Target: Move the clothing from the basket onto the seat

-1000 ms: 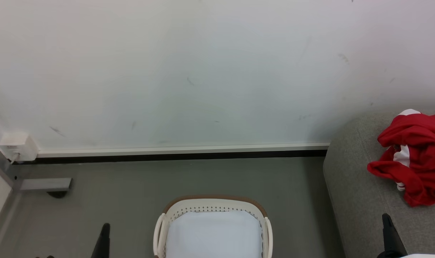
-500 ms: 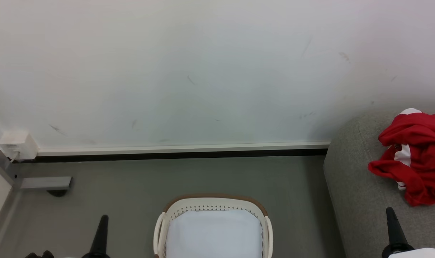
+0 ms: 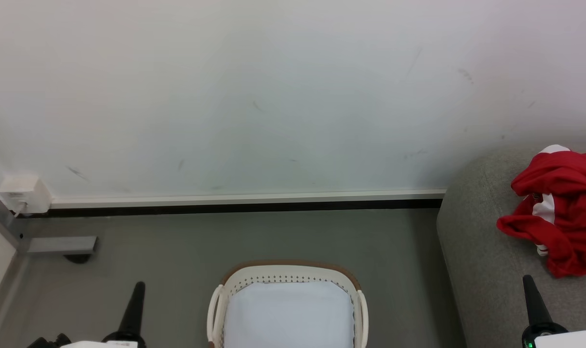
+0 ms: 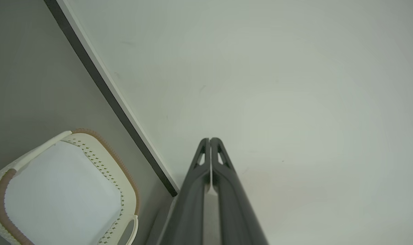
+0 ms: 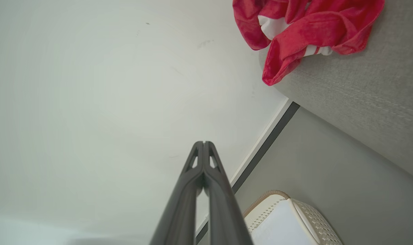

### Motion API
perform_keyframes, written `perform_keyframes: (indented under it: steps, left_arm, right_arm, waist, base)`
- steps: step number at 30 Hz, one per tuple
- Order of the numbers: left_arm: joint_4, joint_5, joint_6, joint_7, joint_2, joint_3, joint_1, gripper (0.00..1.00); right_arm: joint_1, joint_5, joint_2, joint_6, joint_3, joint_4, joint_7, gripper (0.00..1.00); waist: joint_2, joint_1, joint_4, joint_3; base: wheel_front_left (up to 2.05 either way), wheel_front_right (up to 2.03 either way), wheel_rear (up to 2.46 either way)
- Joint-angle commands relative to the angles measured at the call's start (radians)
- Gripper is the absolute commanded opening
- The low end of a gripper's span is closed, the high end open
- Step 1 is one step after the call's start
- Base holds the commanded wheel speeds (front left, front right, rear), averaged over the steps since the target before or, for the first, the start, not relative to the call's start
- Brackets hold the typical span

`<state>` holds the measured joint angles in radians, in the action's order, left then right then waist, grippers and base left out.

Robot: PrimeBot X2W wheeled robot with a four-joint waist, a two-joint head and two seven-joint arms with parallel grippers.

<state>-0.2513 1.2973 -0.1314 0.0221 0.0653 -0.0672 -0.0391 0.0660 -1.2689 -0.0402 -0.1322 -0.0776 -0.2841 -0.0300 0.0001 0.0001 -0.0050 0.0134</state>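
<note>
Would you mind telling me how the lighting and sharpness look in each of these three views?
Head view: soft, even light, sharp, faint shading beside the seat. Left wrist view: corners dim slightly; the left claw looks crisp. Right wrist view: the clothing looks slightly soft.

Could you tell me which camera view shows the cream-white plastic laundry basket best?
The left wrist view: the cream-white perforated plastic basket shows most of its brown rim, a side handle and bare white base. The head view cuts off its near half; the right wrist view catches one corner.
</note>
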Motion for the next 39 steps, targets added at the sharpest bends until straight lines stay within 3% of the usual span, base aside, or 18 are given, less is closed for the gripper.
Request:
perform_keyframes:
  steps: [1, 39]
  left_arm:
    - [0.008, 0.03, 0.001, 0.006, 0.001, -0.008, -0.02, 0.0]
    - [0.008, 0.29, 0.001, 0.083, -0.01, -0.042, -0.069, 0.0]
  right_arm:
    - [0.021, -0.029, -0.011, 0.002, -0.007, 0.013, -0.004, 0.0]
    - [0.044, -0.314, -0.014, 0.002, -0.036, 0.04, -0.078, 0.0]
  waist:
    - [-0.0001, -0.0001, 0.0, 0.0]
    - [-0.0001, -0.0001, 0.004, -0.014]
  base:
    - [0.0, 0.0, 0.0]
    - [0.0, 0.0, 0.0]
